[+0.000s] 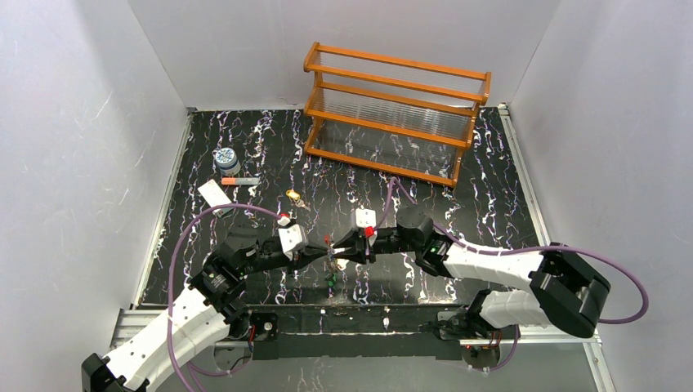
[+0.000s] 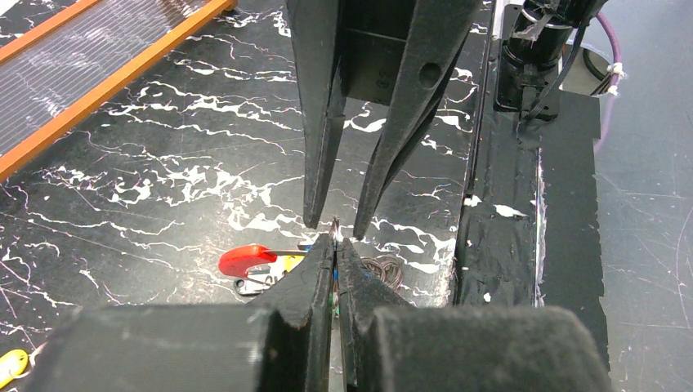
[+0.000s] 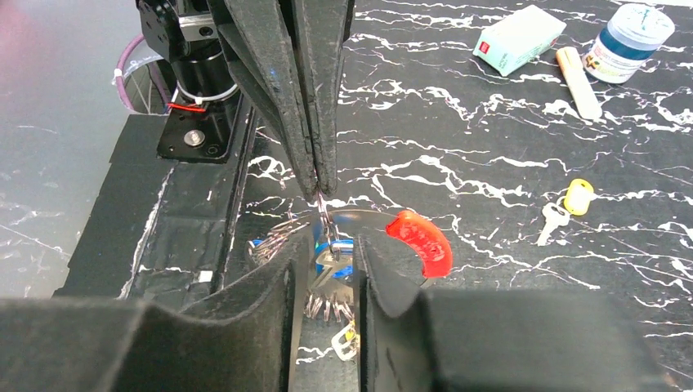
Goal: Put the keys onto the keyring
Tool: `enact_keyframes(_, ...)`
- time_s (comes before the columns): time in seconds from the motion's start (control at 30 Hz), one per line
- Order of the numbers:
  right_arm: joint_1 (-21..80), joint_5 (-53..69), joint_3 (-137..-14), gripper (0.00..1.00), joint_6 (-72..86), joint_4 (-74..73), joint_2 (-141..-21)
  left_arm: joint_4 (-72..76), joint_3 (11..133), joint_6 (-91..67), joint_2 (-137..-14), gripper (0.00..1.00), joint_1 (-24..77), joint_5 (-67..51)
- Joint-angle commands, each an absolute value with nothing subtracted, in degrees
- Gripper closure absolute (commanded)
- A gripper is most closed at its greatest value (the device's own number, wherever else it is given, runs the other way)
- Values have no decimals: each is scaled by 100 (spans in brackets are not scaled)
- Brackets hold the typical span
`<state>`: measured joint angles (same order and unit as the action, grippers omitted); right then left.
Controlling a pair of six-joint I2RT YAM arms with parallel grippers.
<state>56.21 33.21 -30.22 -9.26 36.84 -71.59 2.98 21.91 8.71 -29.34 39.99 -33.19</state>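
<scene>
Left wrist view: the left hand (image 2: 336,245) has its fingers pressed together, clamped on the thin wire of the keyring (image 3: 324,211), which it holds well above the black marbled worktop (image 3: 490,147) near the front edge. The right hand (image 2: 335,229) meets it tip to tip, its fingers standing apart on either side of the same wire. The curved red piece (image 3: 421,242) sits on the loop just beside the two hands, and a blue key (image 3: 343,245) shows in the gap between the right fingers. A yellow-headed key (image 3: 576,198) lies on the worktop, apart from the ring. Well beyond it are a white box (image 3: 519,37), an orange-tipped stick (image 3: 576,82) and a round jar (image 3: 629,33).
</scene>
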Motion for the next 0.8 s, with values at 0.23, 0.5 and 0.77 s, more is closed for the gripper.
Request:
enact_keyframes(0.23, 5596, 3630, -3360, 80, -638, 4252, -7462, 519, 2215, 857, -2848, 100, 4017, -3416)
enact_keyframes(0.5, 5595, 3667, -3357, 78, -598, 4342, -7380, 519, 2215, 870, -2873, 100, 4017, -3419)
enact_keyframes(0.77, 5592, 3612, -3325, 99, -733, 4197, -7323, 385, 2282, 978, -2889, 99, 4017, -3427)
